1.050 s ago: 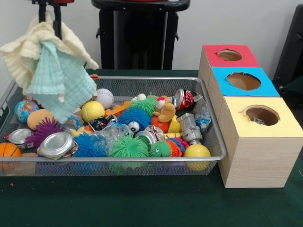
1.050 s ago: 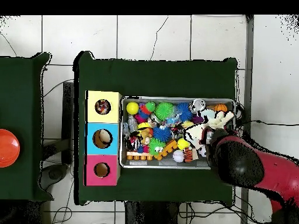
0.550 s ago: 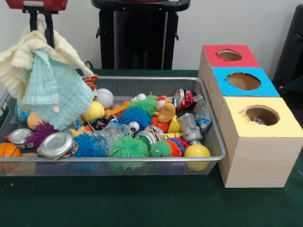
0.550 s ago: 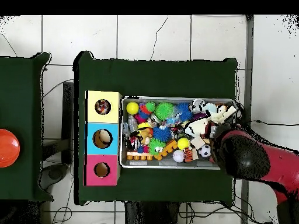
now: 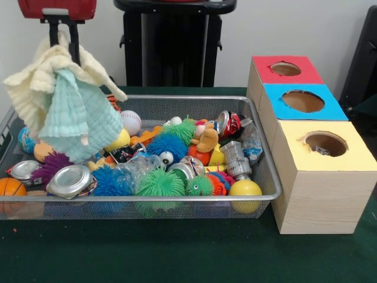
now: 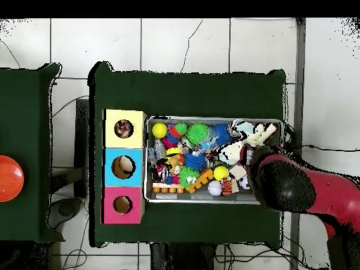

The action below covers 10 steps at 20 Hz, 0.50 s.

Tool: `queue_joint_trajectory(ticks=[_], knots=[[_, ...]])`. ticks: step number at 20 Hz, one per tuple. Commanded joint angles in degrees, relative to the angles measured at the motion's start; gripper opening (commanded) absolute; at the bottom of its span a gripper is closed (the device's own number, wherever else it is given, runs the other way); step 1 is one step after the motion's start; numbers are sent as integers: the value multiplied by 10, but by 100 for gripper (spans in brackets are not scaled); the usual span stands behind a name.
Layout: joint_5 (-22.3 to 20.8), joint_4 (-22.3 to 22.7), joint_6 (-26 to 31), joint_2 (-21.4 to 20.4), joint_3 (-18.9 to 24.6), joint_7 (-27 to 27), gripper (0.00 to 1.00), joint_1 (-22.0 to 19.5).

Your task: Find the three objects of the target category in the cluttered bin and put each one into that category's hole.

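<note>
Above the bin's (image 5: 268, 177) nine-o'clock end in the front view, the gripper (image 5: 65, 36) is clamped on two cloths (image 5: 62, 97) draping onto the toys (image 5: 165, 162). Toys lie beneath them; the boxes (image 5: 306, 127) stand at three o'clock.

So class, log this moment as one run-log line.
gripper: shut on cloths | cloths: lifted over bin's end | bin: cluttered | holes: none being fed
</note>
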Motion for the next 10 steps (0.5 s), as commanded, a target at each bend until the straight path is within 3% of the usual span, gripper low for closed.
queue_joint_trajectory(ticks=[1, 4, 5, 10], knots=[[-27, 2, 46, 7, 36, -71, 0, 6], [-31, 3, 41, 6, 37, -66, 0, 6], [-31, 1, 43, 6, 37, -65, 100, 7], [-32, -2, 49, 6, 35, -66, 100, 8]])
